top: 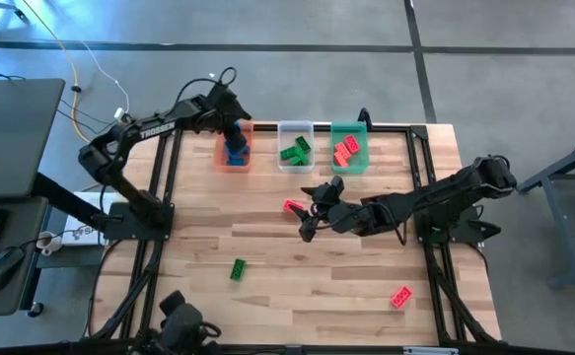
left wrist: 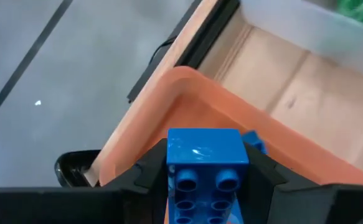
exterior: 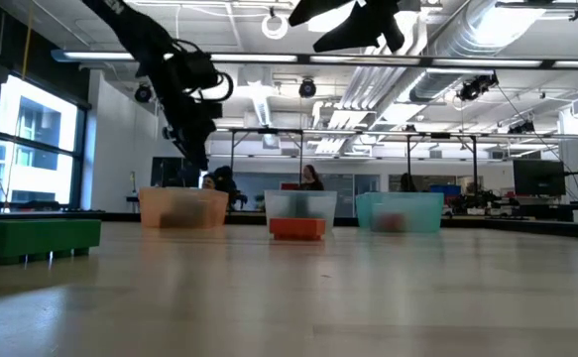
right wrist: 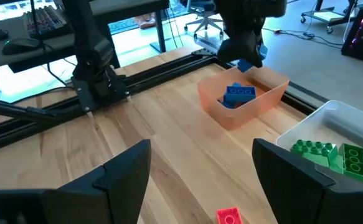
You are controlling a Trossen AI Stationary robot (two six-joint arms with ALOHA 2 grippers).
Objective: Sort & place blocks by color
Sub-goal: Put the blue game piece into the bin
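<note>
Three bins line the top of the high view on the light wooden bench [top: 297,266]: orange bin [top: 220,156], clear bin [top: 295,129] with green bricks, green bin [top: 348,130] with red ones. Loose blocks lie lower: red brick [top: 293,207], green brick [top: 238,268], another red [top: 400,297]. The left gripper [left wrist: 207,177] grasps a studded blue brick [left wrist: 206,171] over the orange bin; the right gripper [top: 311,212], released, hovers mid-frame.
</note>
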